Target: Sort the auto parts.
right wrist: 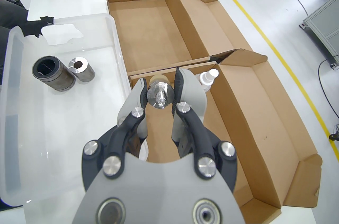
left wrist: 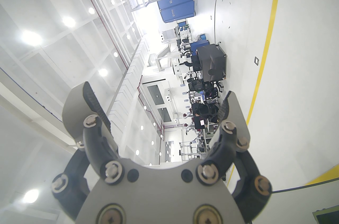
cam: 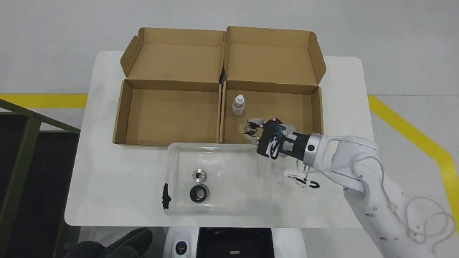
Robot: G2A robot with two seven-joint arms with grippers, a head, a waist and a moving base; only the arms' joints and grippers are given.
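Observation:
My right gripper is shut on a silver metal part with a round flange and a short shaft. It holds the part over the near edge of the right cardboard box, where a small white bottle stands. In the top view the right gripper hangs just inside that box. A dark cylindrical bearing and a smaller silver bushing stand in the clear plastic bin. My left gripper is open, pointing out across the hall, with nothing between its fingers.
The left cardboard box stands beside the right one, both with lids folded back. A scrap of white paper lies in the bin. A dark green rack stands left of the white table.

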